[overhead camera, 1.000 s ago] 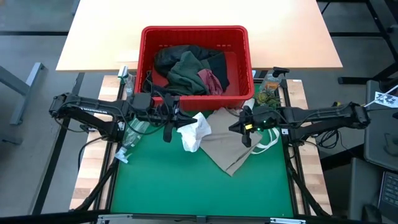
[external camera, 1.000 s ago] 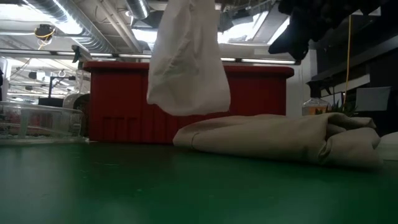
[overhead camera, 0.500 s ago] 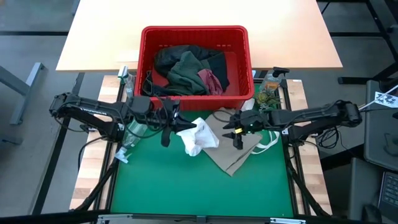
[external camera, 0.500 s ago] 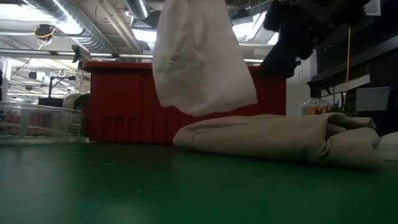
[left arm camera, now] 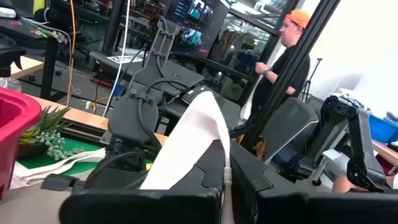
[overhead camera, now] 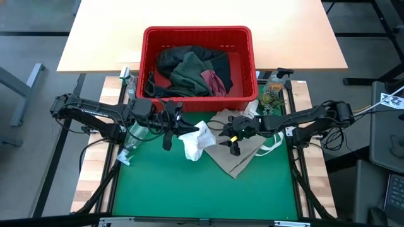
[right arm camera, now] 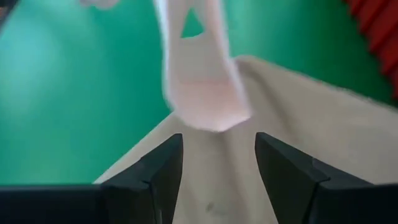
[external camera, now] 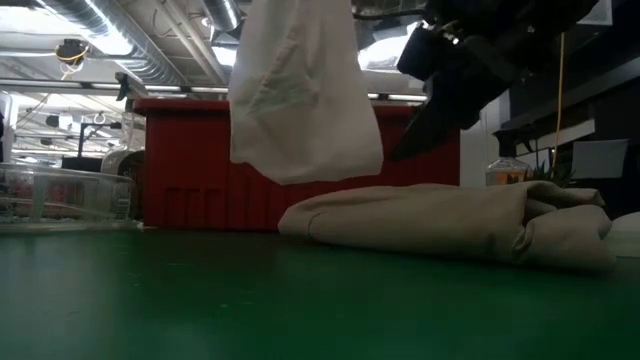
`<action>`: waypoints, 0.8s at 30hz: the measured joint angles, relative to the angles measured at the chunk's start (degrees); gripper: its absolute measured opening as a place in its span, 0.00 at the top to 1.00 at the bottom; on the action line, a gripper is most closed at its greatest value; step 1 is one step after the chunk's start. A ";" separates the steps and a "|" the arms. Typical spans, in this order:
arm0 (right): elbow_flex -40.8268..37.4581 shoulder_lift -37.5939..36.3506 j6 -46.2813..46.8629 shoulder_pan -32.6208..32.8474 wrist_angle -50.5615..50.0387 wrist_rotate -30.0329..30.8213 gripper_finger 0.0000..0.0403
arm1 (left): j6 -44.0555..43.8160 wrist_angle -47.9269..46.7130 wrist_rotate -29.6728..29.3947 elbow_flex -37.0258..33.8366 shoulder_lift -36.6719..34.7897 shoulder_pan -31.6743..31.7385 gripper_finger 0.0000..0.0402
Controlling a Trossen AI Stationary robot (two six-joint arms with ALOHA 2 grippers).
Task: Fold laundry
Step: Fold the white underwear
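Note:
A white cloth [overhead camera: 198,139] hangs from my left gripper [overhead camera: 180,130], which is shut on it, above the left part of the green mat [overhead camera: 189,189]. In the low view the white cloth [external camera: 300,100] hangs slack, clear of a folded tan garment [external camera: 450,222]. The tan garment [overhead camera: 238,153] lies flat on the mat. My right gripper [overhead camera: 229,140] hovers open above it, just right of the white cloth [right arm camera: 200,87], touching nothing. More laundry lies heaped in the red basket [overhead camera: 243,38]. My left gripper pinches the white cloth between its two fingers at a bunched upper part [left arm camera: 214,155]. The fingers come level from the table's left. The cloth hangs slack below them, lifted clear of the mat and of the tan garment.
The red basket stands at the mat's far edge with dark, olive and maroon clothes in it. A clear plastic bottle [overhead camera: 134,134] lies under the left arm. A small plant [overhead camera: 271,96] stands at the far right. A person stands in the room beyond [left arm camera: 292,43].
My right gripper has opened and gone toward the table's left, over the tan garment toward the white cloth. The white cloth has swung a little below my left gripper, which has kept still.

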 joint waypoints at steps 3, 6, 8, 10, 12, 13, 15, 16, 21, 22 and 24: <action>0.00 0.94 -1.08 -0.02 3.02 2.70 0.50 | 0.02 -0.01 0.02 0.00 0.00 -0.19 0.99; -0.02 1.70 -2.43 -0.02 6.19 3.30 0.50 | 0.02 0.00 0.01 0.00 0.00 -0.60 0.99; -0.01 1.74 -2.85 -0.02 7.50 3.28 0.50 | 0.03 0.03 0.02 0.00 0.02 -0.87 0.99; 0.00 1.73 -3.67 -0.02 8.00 2.74 0.50 | 0.07 0.10 0.02 0.00 0.02 -1.12 0.99; -0.02 1.73 -3.67 -0.02 7.96 2.09 0.50 | 0.72 0.11 0.02 0.00 0.02 -1.44 0.99; -0.01 1.73 -3.69 -0.02 7.97 1.74 0.50 | 1.48 0.15 0.02 0.00 0.02 -1.62 0.99; 0.00 1.73 -3.67 -0.02 8.05 0.58 0.50 | 2.73 0.34 -0.01 0.00 0.02 -1.94 0.99; -0.02 1.73 -3.68 -0.02 8.02 -0.54 0.51 | 2.98 0.41 -0.01 0.00 0.02 -2.01 0.99; 0.00 1.73 -3.62 -0.02 8.13 -5.53 0.68 | 3.00 0.44 -0.20 0.00 0.02 -2.34 0.99; 0.00 1.73 -3.56 0.01 8.13 -5.85 0.74 | 3.00 0.44 -0.34 0.00 0.02 -2.34 0.99; 0.00 1.73 -3.42 0.02 8.13 -6.23 0.89 | 3.00 0.43 -0.37 0.00 0.02 -2.36 0.99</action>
